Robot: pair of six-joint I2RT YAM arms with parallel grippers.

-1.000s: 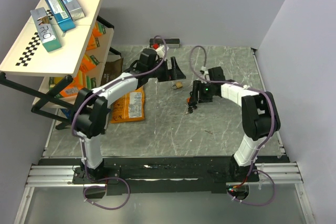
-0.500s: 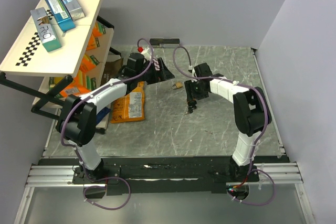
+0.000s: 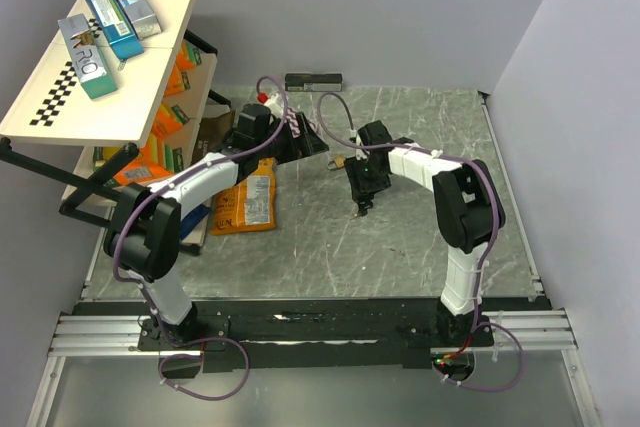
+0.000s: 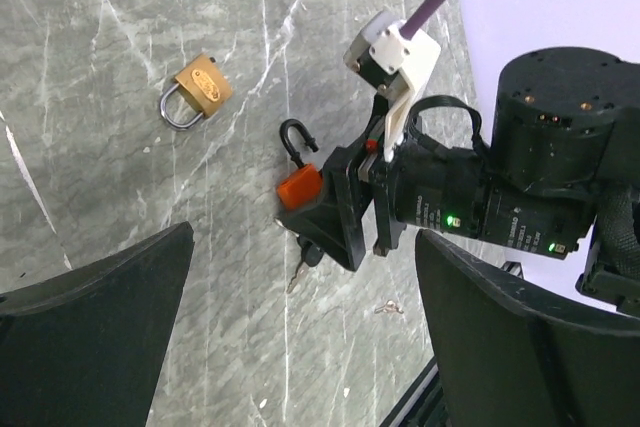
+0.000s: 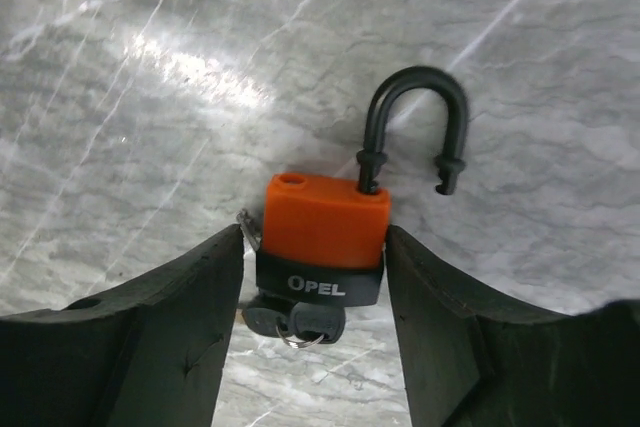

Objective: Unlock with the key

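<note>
The orange-red padlock (image 5: 325, 219) has a black base marked OPEL. Its black shackle (image 5: 415, 112) is swung out of the body, one leg free. My right gripper (image 5: 315, 247) is closing on the padlock's sides, down at the table. The black-headed keys (image 5: 295, 319) hang on a ring at the padlock's underside; one seems to sit in the lock. In the left wrist view the padlock (image 4: 300, 185) and a key (image 4: 303, 259) show under the right gripper. My left gripper (image 4: 300, 277) is open and empty, hovering left of it. The brass padlock (image 4: 203, 94) lies shut on the table.
A tilted shelf rack (image 3: 95, 77) with boxes and snack packs stands at the left. An orange packet (image 3: 245, 202) lies on the table beside it. A dark bar (image 3: 313, 80) lies at the back wall. A tiny metal bit (image 4: 388, 307) lies on the marble.
My right gripper has stayed at the orange-red padlock. My left gripper has pulled back to the left.
</note>
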